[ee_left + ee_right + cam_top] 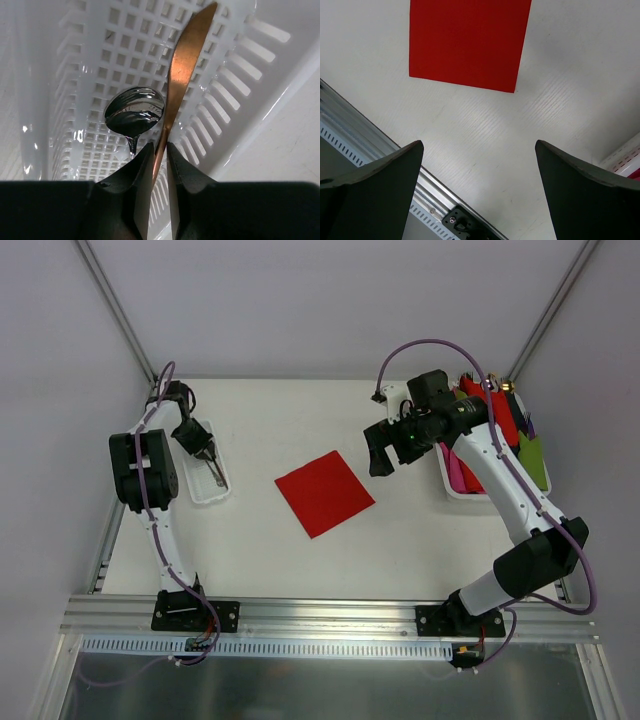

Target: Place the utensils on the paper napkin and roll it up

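The red paper napkin (324,492) lies flat in the middle of the table, and the right wrist view shows the napkin (467,42) ahead of the fingers. The utensils are in the white slotted basket (222,490) at the left. My left gripper (205,452) reaches down into it. In the left wrist view my left gripper (160,147) is still slightly open around the thin handle of a knife that looks coppery in the light. A shiny spoon head (134,111) lies just left of it. My right gripper (381,455) hovers right of the napkin, and the right gripper (479,145) is wide open and holds nothing.
A white tray (452,485) at the right holds red, pink and green rolled bundles (505,420). The basket wall (235,75) rises close around the left fingers. The aluminium rail (375,135) runs along the table's near edge.
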Controlling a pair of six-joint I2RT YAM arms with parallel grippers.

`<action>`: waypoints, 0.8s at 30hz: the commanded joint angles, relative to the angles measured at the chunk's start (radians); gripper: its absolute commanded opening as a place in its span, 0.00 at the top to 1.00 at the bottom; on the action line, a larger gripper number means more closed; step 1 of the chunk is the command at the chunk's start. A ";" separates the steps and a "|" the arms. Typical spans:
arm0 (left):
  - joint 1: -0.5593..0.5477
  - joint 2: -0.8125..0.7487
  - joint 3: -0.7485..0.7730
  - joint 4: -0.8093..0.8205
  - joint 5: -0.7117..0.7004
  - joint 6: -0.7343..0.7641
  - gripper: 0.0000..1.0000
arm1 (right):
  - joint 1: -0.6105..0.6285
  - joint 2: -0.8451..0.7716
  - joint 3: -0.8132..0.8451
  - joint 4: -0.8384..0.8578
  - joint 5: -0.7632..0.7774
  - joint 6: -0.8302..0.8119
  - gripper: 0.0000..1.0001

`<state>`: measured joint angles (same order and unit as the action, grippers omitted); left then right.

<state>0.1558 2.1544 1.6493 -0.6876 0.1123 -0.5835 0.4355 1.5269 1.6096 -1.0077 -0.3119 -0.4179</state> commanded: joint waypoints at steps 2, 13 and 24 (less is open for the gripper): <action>-0.018 0.041 0.027 -0.073 -0.144 0.059 0.86 | -0.007 -0.002 0.035 -0.014 -0.010 0.019 0.01; -0.050 0.082 0.063 -0.127 -0.234 0.140 0.80 | -0.012 -0.002 0.038 -0.023 -0.013 0.010 0.01; -0.052 0.088 0.096 -0.127 -0.157 0.146 1.00 | -0.026 -0.014 0.035 -0.028 -0.023 0.005 0.01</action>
<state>0.0994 2.2047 1.7470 -0.7841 -0.0414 -0.4576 0.4183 1.5314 1.6100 -1.0092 -0.3130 -0.4187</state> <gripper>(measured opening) 0.029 0.991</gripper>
